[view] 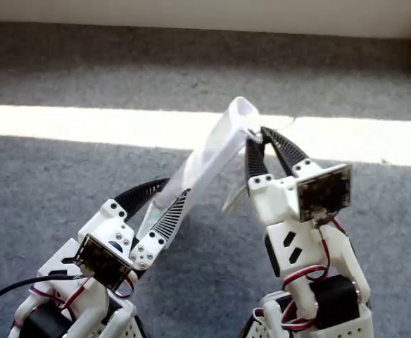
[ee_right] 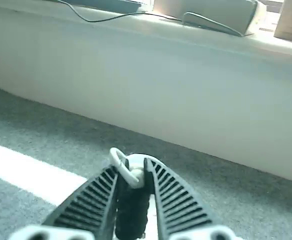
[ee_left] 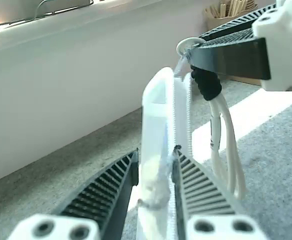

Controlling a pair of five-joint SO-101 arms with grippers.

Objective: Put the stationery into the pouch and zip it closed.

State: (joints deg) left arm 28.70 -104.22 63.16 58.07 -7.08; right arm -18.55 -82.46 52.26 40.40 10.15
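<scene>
Near: left gripper [ee_left: 156, 152], jaws clamped on the low end of the pouch [ee_left: 156, 115]. The pouch is held in the air, slanting up and away over the grey carpet [view: 65, 183]. At its raised far end is the right gripper [ee_right: 131, 167], jaws pinched on the zip pull [ee_right: 120, 160]. The zip looks at or near the end of its travel; contents not discernible. To finish well: anchor firmly on the left, draw straight along the teeth, pouch taut, no twist. White wall [ee_right: 136, 75] beyond.

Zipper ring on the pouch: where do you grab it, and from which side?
Probably pinch the white ring at the pouch's raised end, coming in away from the left gripper, which clamps the lower end. The ring sticks out free there; the right gripper grips it so.
</scene>
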